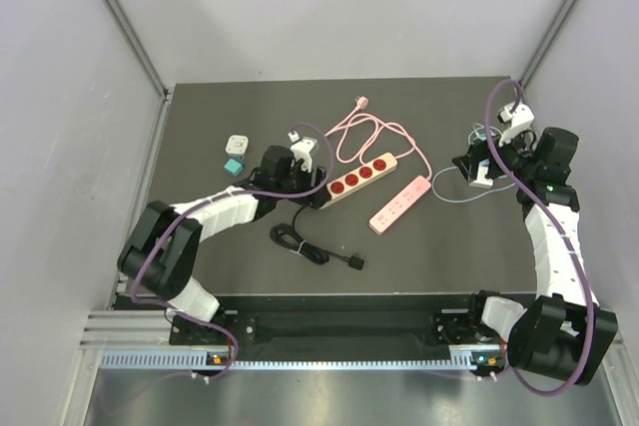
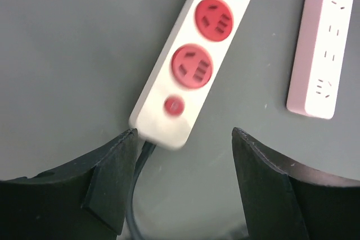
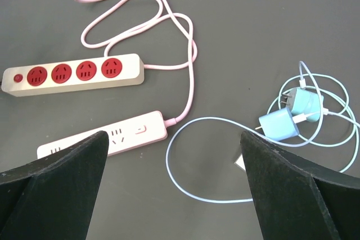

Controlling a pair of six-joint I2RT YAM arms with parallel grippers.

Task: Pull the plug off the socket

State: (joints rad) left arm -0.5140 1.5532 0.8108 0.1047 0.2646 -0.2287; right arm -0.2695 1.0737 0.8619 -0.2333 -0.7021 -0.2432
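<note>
Left pincer [image 2: 184, 134], right pincer [image 3: 173, 136]: jaws wide apart on both.

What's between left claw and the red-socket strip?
Left wrist view: only a black cable running from the red-socketed cream power strip past the left claw.

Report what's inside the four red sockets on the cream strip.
Nothing: the cream strip shows all four empty in the right wrist view. From above, the left tool covers only its switch end.
</note>
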